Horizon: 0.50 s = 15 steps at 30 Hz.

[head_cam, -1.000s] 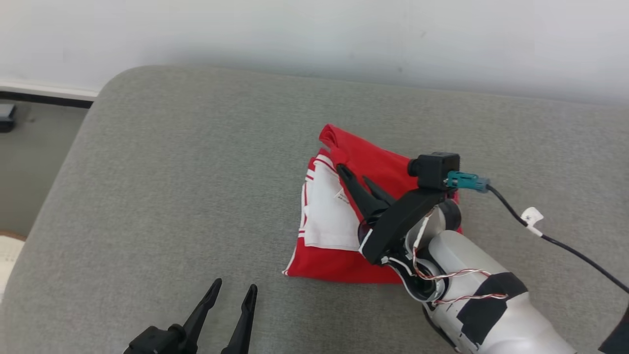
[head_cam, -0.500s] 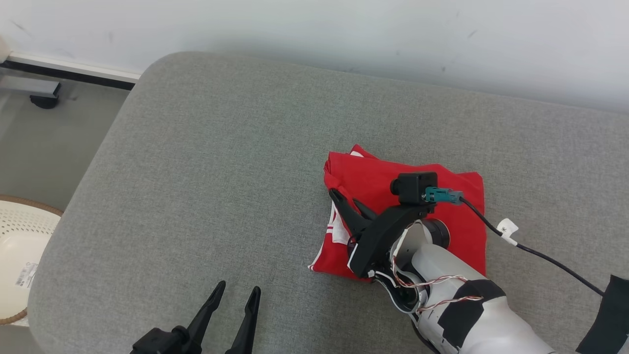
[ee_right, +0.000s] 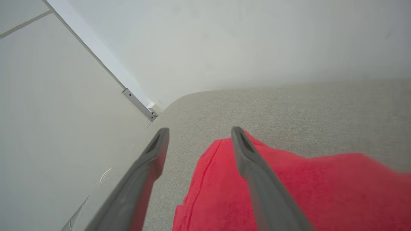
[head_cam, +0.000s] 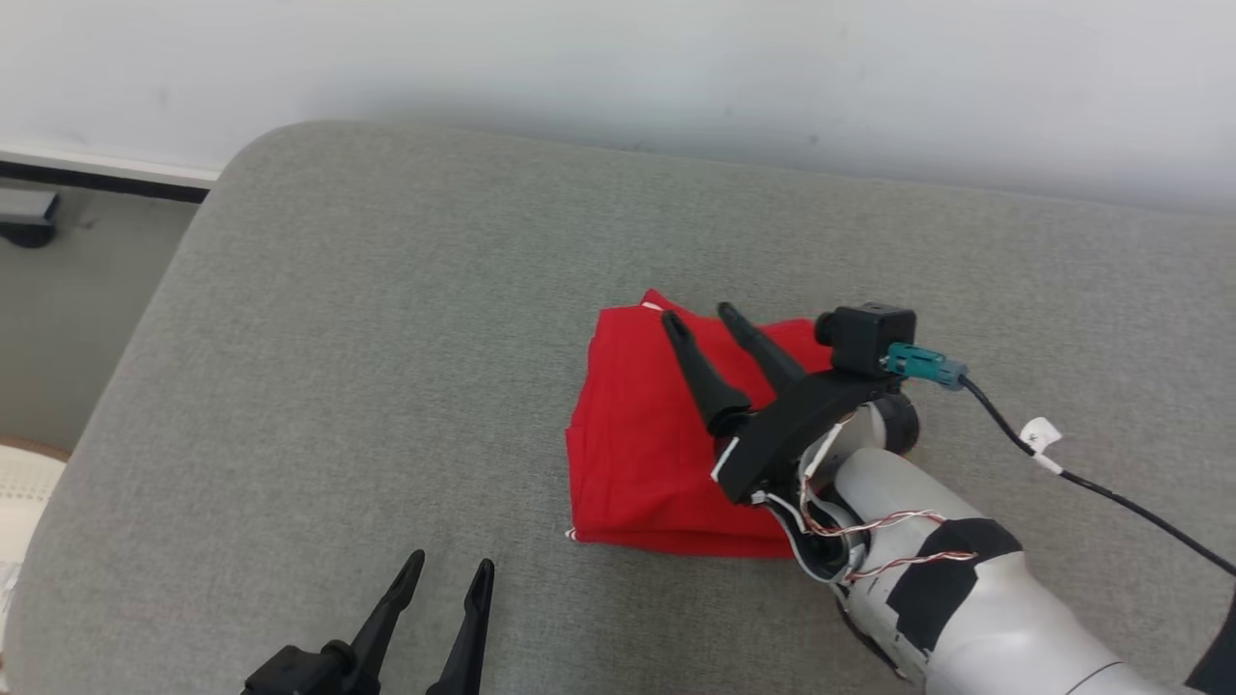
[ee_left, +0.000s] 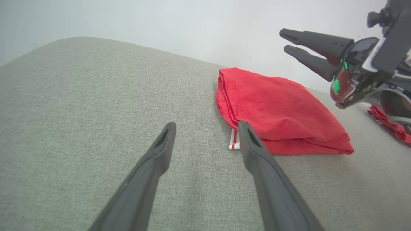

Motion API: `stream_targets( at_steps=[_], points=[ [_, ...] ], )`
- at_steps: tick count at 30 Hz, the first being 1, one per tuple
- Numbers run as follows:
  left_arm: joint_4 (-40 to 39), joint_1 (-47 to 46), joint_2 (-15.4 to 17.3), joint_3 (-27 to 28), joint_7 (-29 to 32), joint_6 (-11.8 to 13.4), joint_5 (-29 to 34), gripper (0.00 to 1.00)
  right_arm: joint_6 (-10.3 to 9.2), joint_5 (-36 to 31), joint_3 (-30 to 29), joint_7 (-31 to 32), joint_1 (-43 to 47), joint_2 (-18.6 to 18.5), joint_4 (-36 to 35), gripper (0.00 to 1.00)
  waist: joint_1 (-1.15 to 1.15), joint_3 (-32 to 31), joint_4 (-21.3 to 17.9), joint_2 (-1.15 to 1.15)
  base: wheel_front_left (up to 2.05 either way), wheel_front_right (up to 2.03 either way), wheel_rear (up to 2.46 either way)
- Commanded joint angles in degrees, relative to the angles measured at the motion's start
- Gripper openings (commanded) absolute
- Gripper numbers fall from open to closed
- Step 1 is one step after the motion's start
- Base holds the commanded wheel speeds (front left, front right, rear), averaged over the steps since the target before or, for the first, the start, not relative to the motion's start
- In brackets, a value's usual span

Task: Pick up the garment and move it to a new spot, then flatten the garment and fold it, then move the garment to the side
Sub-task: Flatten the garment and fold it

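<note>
- Grey cushion (head_cam: pixel 338 338): red garment (head_cam: pixel 637 454) lies folded on it, right of centre.
- Right gripper (head_cam: pixel 700 317): fingers spread, empty, raised above the garment's far edge, not touching.
- Left gripper (head_cam: pixel 449 563): wide open, empty, apart from the garment's near-left corner.

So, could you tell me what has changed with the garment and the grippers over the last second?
The right gripper let go of the red garment: it was shut on a flap, and now it is open just above the cloth. The flap went over and covered the white panel, so the top shows red. The left gripper stayed open, clear of the garment, over the grey cushion.
</note>
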Motion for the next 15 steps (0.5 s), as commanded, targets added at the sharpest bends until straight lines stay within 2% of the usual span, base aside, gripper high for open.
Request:
stream_targets(
  at_steps=[1, 7, 15],
  points=[
    [-0.3, 0.9, 0.1, 0.5, -0.3, 0.3, 0.3, 1.00, -0.01, -0.9, -0.1, -0.8, -0.2, -0.9, 0.0, 1.00, 0.00, -0.4, -1.9, 0.00, 0.00, 0.00, 0.00],
    [-1.1, 1.2, -0.5, 2.9, -0.3, 1.4, 1.4, 1.00, -0.01, -4.9, -2.5, -1.7, 2.2, -3.4, -0.9, 1.00, 0.00, -0.8, -6.1, 0.00, 0.00, 0.00, 0.00],
    [-1.4, 2.9, -1.6, 6.7, -0.3, 1.3, 3.0, 1.00, -0.01, -15.9, -12.6, -1.7, 10.0, -6.6, -6.5, 1.00, 0.00, -3.1, -10.1, 0.00, 0.00, 0.00, 0.00]
  ],
)
